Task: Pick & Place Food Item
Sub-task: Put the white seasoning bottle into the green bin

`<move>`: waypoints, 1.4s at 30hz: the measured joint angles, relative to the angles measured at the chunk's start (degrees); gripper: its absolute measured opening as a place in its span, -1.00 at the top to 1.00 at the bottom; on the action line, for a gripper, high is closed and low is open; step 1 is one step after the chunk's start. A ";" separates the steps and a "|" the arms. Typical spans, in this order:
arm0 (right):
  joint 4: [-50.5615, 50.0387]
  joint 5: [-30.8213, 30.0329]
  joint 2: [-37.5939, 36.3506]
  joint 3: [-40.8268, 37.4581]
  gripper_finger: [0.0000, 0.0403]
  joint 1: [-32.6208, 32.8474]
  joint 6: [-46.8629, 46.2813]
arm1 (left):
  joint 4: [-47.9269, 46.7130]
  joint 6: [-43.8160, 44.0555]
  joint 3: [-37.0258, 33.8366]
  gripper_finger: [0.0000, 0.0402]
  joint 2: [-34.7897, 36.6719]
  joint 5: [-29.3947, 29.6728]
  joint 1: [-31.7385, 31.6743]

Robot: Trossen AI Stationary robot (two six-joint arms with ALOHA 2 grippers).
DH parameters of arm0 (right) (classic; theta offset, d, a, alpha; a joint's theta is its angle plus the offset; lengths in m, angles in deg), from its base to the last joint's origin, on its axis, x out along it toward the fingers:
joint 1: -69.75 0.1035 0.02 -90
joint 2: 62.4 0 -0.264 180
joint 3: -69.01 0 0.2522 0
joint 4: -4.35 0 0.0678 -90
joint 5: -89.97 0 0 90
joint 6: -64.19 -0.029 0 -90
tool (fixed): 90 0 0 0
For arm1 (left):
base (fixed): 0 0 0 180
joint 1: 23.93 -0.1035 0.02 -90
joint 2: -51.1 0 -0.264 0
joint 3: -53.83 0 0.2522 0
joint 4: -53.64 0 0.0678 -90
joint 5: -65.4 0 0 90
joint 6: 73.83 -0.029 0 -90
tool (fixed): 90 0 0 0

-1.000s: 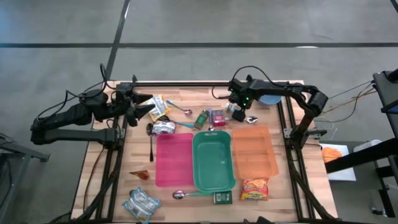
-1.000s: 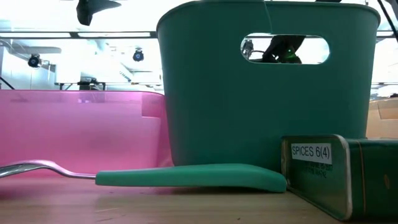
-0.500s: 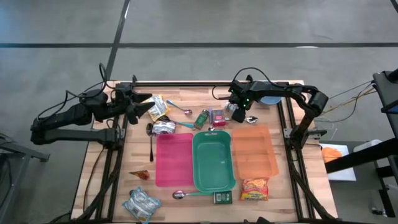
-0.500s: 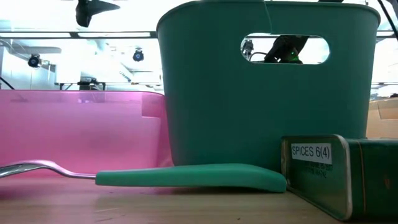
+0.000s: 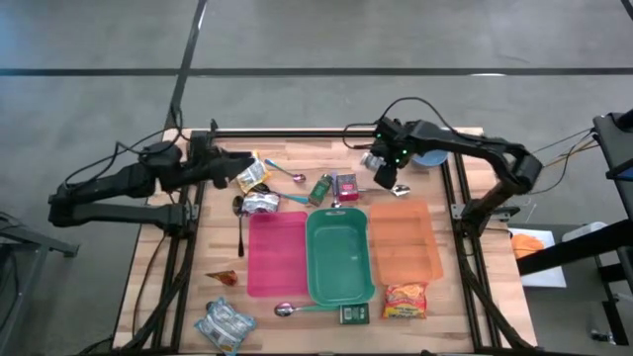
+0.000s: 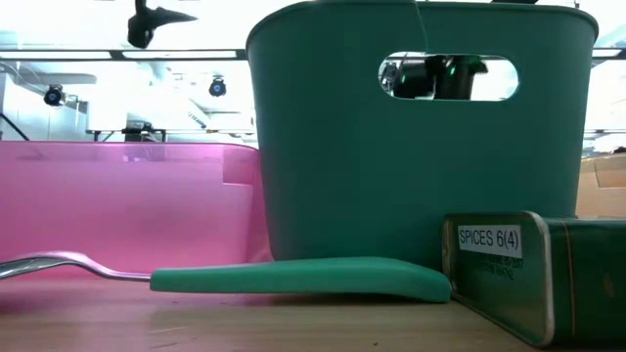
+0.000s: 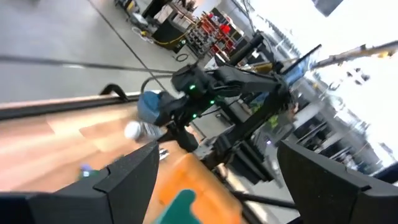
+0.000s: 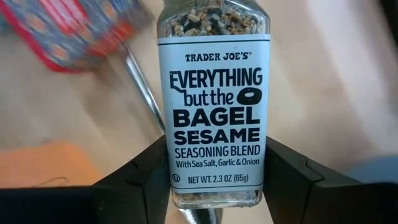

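The jaws of the right gripper (image 8: 214, 186) pinch a seasoning bottle (image 8: 214, 102) by its lower body, one finger on each side of the label, so the jar lies roughly level between them with its cap end sticking out sideways from the jaws; gripping low on the flat sides probably keeps the glass from twisting. In the high view the right gripper (image 5: 383, 174) hangs over the far part of the desk (image 5: 287, 160), with the orange bin (image 5: 404, 240) just beyond the jaws on the near side and a spoon (image 5: 400, 188) close under them; a pink packet (image 5: 346, 185) lies just beside. The bottle looks clear of the wood, so I judge the pick as made and the carry to a bin as what is left. The orange bin sits nearest the jaws, beside the green bin (image 5: 339, 255) and the pink bin (image 5: 276, 252), which would make it the short drop, though the task names no bin. The left gripper (image 5: 232, 168) waits over the far left of the desk, its jaws spread and holding nothing, near a yellow packet (image 5: 252, 173).
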 joint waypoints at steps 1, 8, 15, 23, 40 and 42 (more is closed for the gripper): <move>-0.46 0.00 -1.45 0.49 0.06 0.33 -1.01 | 1.32 1.86 0.01 -0.64 -1.26 -0.02 -0.04; -2.35 0.16 -9.37 5.76 0.06 6.73 -2.83 | 5.22 13.88 1.35 -0.64 -10.66 -3.03 -2.56; -3.09 -0.24 -8.73 13.91 0.06 14.16 -6.28 | 4.91 15.52 6.69 -0.64 -19.75 -14.62 -7.57; -3.53 -0.34 -2.62 21.43 0.06 22.58 -6.96 | 2.05 15.96 11.60 -0.64 -28.03 -21.26 -9.16; -2.94 -2.44 4.45 29.54 0.06 26.97 -8.84 | 2.49 16.68 14.32 -0.64 -38.02 -29.08 -6.32; -3.44 -2.37 5.03 30.53 0.06 27.36 -8.63 | 2.61 16.93 14.33 -0.64 -38.56 -29.14 -6.24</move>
